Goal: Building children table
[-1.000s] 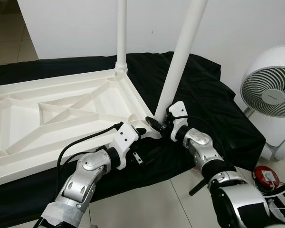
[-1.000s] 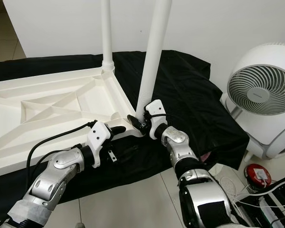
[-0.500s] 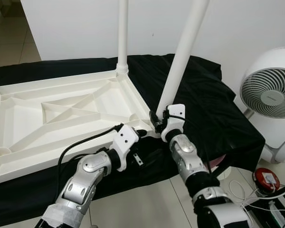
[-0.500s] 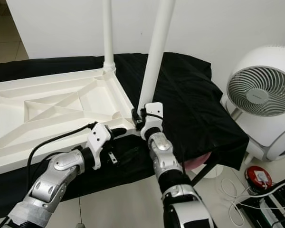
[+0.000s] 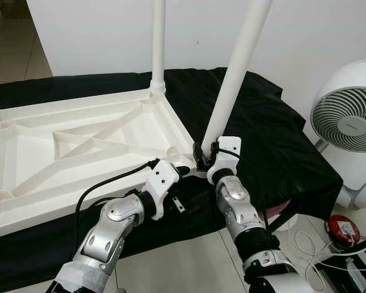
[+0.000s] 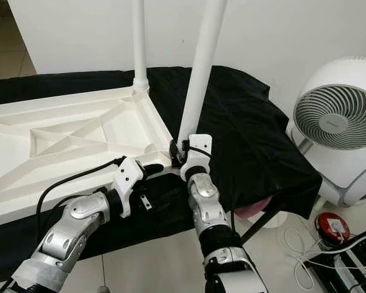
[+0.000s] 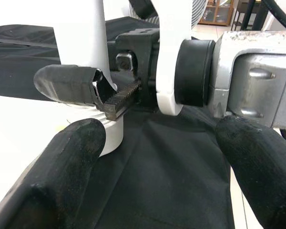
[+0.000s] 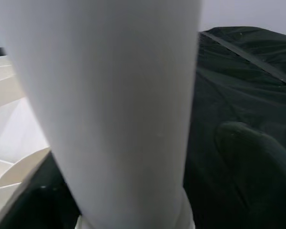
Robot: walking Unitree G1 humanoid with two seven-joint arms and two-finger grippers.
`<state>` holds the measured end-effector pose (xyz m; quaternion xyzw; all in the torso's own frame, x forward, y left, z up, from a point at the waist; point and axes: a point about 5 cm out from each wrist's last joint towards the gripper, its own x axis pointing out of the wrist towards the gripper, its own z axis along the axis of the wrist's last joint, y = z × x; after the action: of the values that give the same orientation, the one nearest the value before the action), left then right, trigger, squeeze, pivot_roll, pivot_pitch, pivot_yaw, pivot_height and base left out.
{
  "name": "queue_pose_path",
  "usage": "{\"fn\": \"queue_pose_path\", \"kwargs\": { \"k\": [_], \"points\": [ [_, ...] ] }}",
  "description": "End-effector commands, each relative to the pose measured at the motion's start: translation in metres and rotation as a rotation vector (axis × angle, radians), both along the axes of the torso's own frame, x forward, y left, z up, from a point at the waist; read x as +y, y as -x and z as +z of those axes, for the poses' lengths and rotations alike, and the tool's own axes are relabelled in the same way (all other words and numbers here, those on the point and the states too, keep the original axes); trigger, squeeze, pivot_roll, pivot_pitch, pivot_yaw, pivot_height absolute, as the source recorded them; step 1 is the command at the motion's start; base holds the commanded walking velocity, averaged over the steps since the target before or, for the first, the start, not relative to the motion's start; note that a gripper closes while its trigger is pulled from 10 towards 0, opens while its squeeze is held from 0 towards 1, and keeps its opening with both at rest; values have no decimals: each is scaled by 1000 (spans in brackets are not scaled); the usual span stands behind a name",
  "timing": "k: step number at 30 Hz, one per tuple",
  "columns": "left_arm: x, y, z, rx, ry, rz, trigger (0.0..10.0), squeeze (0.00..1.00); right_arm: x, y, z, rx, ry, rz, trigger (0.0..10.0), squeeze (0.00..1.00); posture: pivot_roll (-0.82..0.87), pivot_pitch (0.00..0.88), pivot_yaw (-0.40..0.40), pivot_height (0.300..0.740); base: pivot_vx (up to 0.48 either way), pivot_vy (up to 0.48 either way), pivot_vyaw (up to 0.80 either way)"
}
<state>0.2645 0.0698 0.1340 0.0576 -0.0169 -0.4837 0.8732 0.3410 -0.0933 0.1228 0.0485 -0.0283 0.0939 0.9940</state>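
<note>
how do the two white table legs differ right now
The near leg leans away from upright, while the far leg stands straight in its corner socket. The near leg has the right end effector open around its base, with the left end effector open beside it; the far leg stands untouched. The near leg looks thicker, being closer to the camera. Both are plain white tubes rising from corners of the upturned tabletop.
</note>
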Motion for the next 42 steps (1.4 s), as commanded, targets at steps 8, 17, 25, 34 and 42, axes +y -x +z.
{"fn": "queue_pose_path", "kwargs": {
  "k": [8,17,25,34,42],
  "points": [
    [-2,0,-1,4,-7,-2,10000,0,-15,-3,-1,14,86,158,10000,1000,0,0,-81,740,0,0,0],
    [-2,3,-2,9,-12,-17,10000,0,-20,-12,7,-30,221,436,10000,0,-2,0,-66,740,0,0,0],
    [-5,3,1,7,-7,-23,10000,0,-13,-17,9,-25,263,560,10000,0,11,0,-65,740,0,0,0],
    [-6,4,1,6,-8,-20,10000,0,-14,-20,3,19,263,620,0,0,24,0,-71,740,0,0,0],
    [-6,5,1,7,-9,-21,10000,0,-18,-18,-3,28,243,592,5176,0,17,0,-70,740,0,0,0]
  ]
}}
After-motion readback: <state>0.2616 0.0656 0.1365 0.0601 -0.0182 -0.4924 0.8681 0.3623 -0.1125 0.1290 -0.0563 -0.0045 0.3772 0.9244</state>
